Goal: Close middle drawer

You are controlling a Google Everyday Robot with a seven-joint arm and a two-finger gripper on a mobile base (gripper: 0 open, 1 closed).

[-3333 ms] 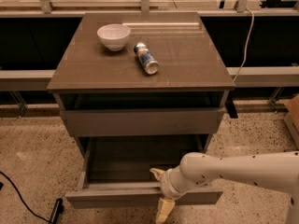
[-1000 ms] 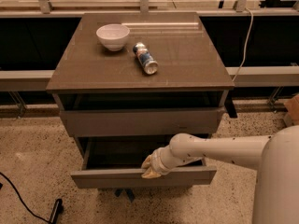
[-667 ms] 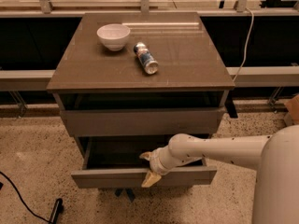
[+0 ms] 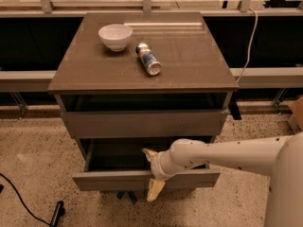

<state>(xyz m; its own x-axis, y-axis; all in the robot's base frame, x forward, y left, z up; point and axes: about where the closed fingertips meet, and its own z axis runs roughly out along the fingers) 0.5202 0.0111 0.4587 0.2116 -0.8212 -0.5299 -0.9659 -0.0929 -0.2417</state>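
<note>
The middle drawer (image 4: 109, 179) stands pulled out of the grey-brown cabinet (image 4: 189, 65), and its dark inner tray shows behind the flat front. My gripper (image 4: 152, 172) is at the middle of the drawer's front edge. One cream finger (image 4: 149, 154) reaches over the front into the drawer, and the other (image 4: 155, 189) hangs down in front of the panel. The fingers are spread apart. My white arm (image 4: 227, 155) comes in from the right.
The taller upper front (image 4: 142, 123) sits above, slightly gapped under the top. A white bowl (image 4: 115, 36) and a can lying on its side (image 4: 148, 59) rest on the cabinet top. A black cable (image 4: 23, 195) lies on the floor at the left, and a cardboard box (image 4: 297, 112) is at the right edge.
Since 3.3 s ago the drawer has slid partway in, with my gripper on its front. Over the last second the drawer has barely moved and the lower finger has dropped in front of the panel.
</note>
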